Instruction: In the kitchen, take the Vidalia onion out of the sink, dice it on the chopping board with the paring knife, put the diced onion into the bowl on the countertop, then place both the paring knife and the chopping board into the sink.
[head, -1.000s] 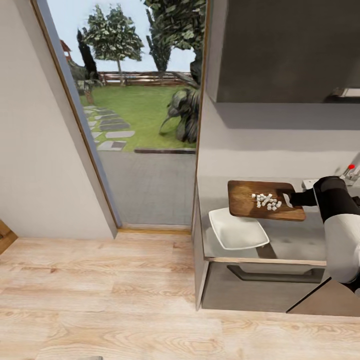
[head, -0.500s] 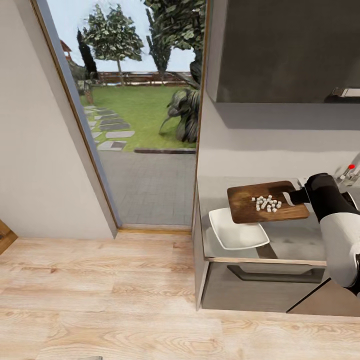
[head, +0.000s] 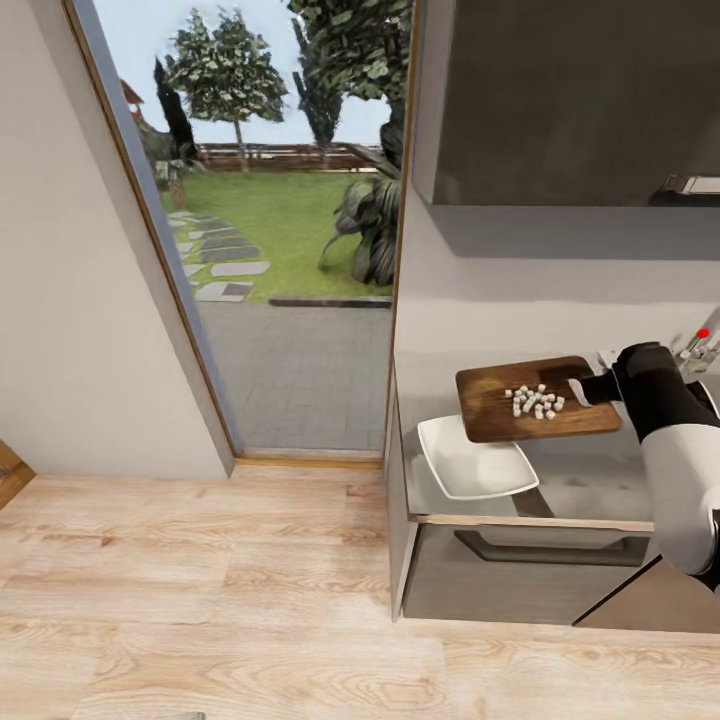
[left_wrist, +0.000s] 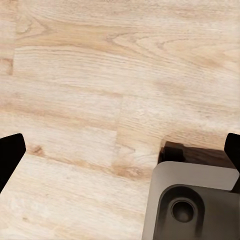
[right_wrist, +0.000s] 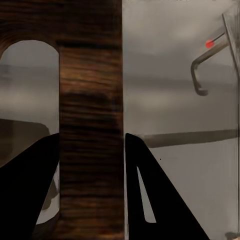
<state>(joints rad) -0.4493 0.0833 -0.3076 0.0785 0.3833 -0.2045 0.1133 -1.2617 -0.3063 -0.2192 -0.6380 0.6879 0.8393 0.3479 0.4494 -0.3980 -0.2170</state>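
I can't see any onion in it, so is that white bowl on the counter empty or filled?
Empty. The bowl shows a bare white inside, and the diced onion sits on the chopping board, which the right hand holds above it.

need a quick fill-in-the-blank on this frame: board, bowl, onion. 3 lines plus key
The right gripper has its jaws shut on the ____ edge.
The diced onion lies on the ____.
The white bowl on the countertop holds ____ onion pieces.

Missing words: board's; board; no
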